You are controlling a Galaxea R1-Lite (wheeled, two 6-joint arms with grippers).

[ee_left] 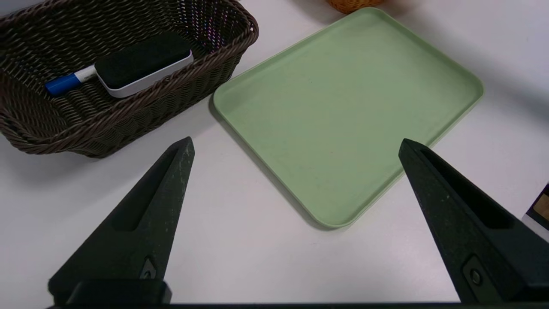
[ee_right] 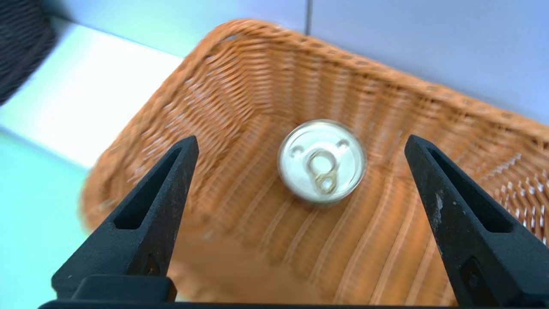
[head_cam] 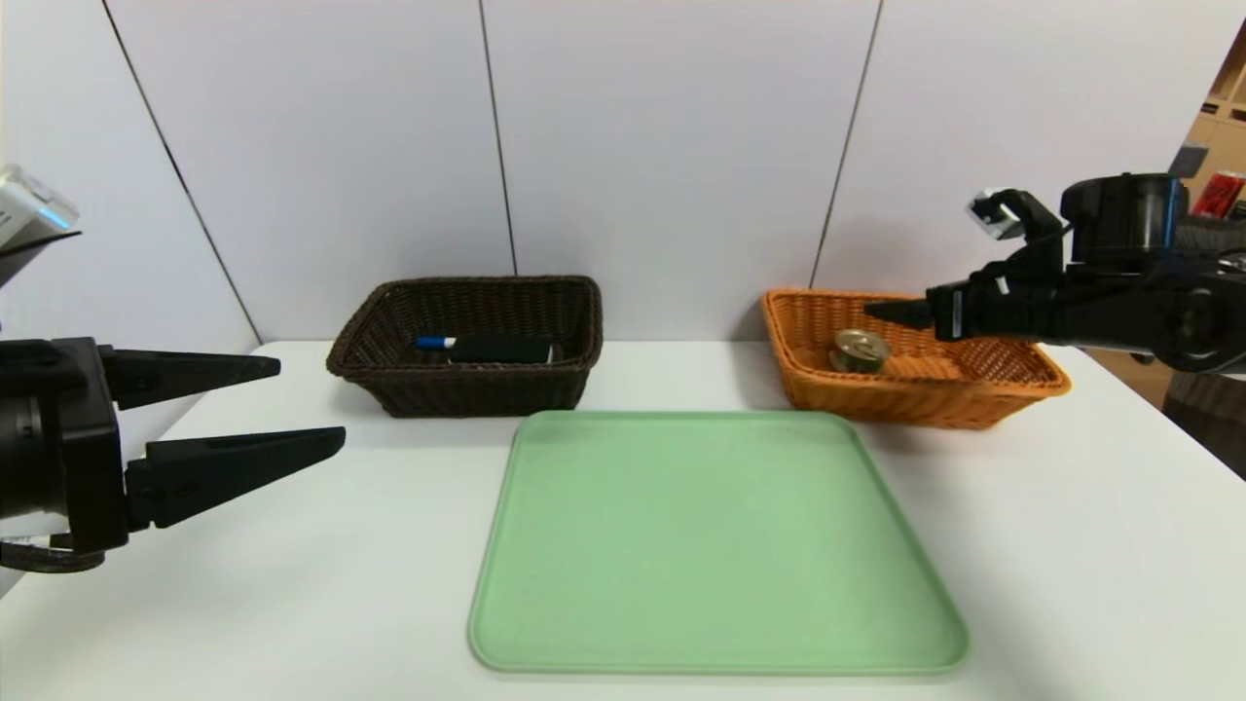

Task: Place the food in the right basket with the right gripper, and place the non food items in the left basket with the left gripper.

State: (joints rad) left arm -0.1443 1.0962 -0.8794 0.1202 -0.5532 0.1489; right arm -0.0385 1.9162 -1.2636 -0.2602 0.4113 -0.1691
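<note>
The tin can (head_cam: 859, 350) stands upright on the floor of the orange-tan wicker basket (head_cam: 1012, 387), pull-tab lid up. The right gripper (ee_right: 300, 146) hangs above it, fingers spread wide, gripping nothing. In the dark brown wicker basket (head_cam: 389, 321) the whiteboard eraser (ee_left: 143, 62) lies partly over the blue-capped marker (ee_left: 68, 81). The left gripper (head_cam: 311, 401) hovers at the table's left, its 2 fingers apart, near the green tray (head_cam: 715, 545).
</note>
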